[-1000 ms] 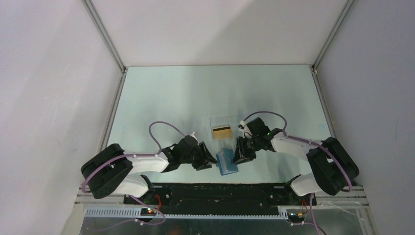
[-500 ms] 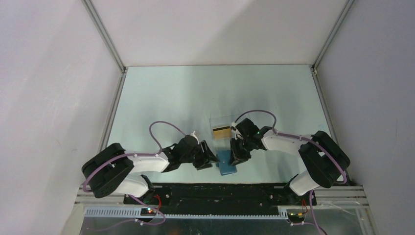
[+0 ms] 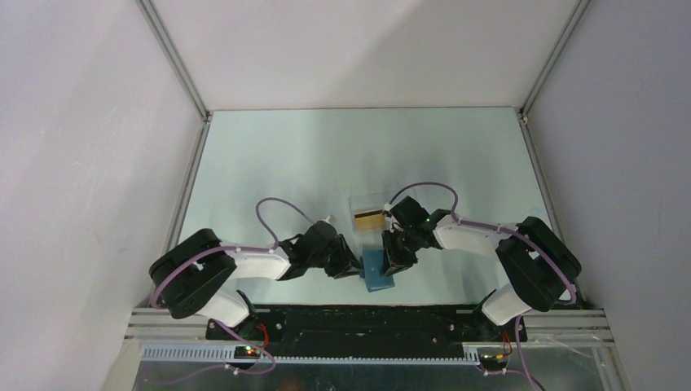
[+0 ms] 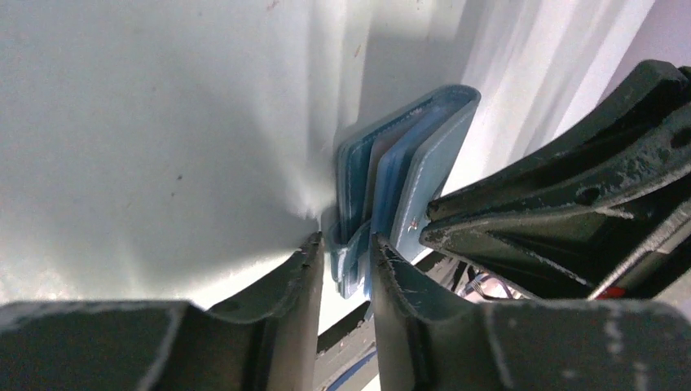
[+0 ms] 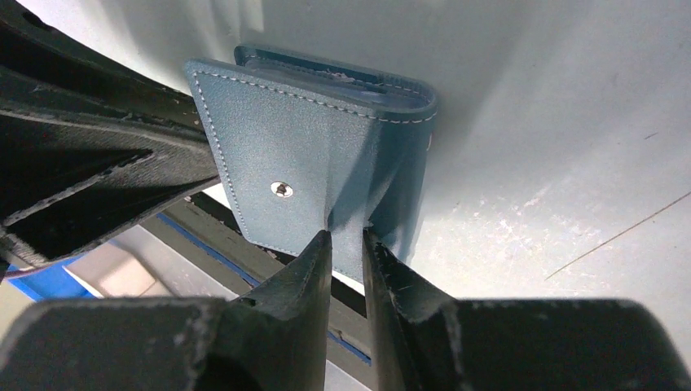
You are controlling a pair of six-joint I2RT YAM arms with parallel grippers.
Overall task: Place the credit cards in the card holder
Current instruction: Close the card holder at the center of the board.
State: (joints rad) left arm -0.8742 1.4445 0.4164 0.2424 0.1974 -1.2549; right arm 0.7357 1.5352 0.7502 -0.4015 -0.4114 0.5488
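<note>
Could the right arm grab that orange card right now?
Probably not yet. The orange card lies close to the right arm's wrist, so reach looks fine, but the right gripper is pressing down on the blue card holder and would need to lift off first.

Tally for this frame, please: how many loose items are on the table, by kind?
blue card holder: 1
orange-gold credit card: 1 (only one visible)
clear plastic box: 1
Total: 3
</note>
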